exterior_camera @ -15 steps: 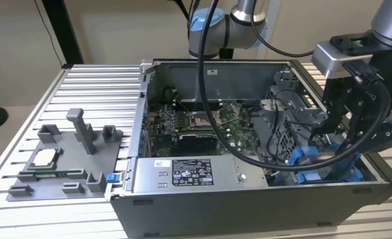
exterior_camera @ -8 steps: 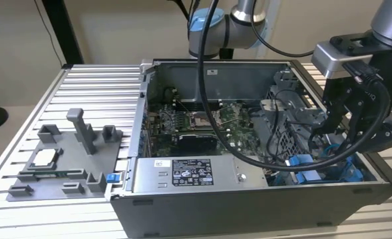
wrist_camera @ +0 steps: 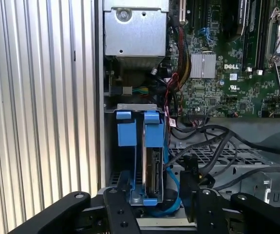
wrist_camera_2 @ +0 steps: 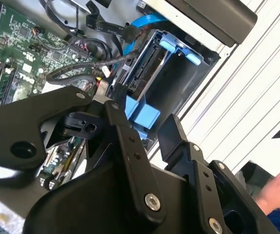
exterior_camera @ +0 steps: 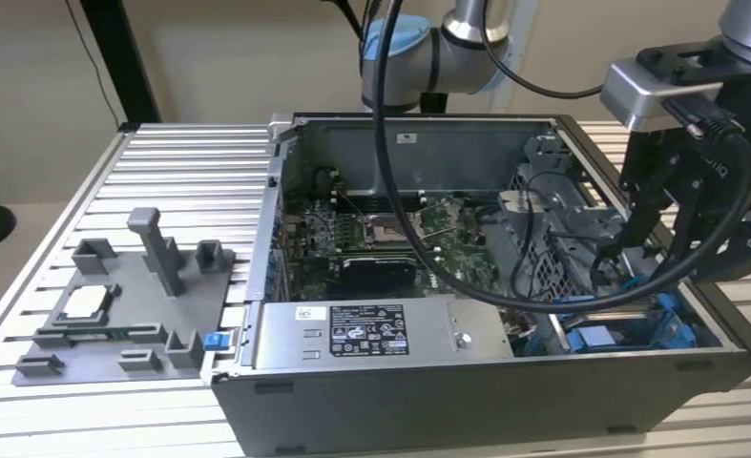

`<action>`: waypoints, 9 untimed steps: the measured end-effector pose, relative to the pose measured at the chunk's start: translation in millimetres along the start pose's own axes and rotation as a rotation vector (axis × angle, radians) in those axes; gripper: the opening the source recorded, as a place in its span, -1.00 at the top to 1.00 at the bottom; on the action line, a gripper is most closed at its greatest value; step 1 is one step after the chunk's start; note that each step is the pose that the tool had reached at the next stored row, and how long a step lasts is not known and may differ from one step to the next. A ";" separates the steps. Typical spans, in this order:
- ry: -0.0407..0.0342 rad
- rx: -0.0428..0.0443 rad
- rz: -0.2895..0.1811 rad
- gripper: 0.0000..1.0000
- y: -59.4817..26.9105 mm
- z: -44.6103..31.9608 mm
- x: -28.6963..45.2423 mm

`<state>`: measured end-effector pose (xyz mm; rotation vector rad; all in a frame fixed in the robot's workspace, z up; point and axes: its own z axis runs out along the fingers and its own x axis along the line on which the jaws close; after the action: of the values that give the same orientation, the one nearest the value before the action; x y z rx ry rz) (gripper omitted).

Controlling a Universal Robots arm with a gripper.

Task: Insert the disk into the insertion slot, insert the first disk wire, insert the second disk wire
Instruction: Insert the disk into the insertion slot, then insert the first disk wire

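Within the insertion slot (wrist_camera: 125,127), the blue-framed disk (wrist_camera: 153,170) sits on edge.

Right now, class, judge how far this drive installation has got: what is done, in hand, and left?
Done: the disk looks seated in the insertion slot. In hand: nothing; the gripper is open, straddling the disk. Left: the two wires; a blue cable runs beside the slot, but whether it is plugged in cannot be told.

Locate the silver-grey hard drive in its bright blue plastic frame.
In the first wrist view the hard drive stands on edge in the grey metal drive bay beside the gripper, at the exterior view's right.
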<state>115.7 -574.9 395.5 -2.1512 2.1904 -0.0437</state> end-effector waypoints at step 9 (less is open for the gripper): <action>-0.0059 0.0190 0.000 -1.00 14.7 0.8 -16.5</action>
<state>101.4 -558.1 394.2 -2.1387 2.1776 -0.0578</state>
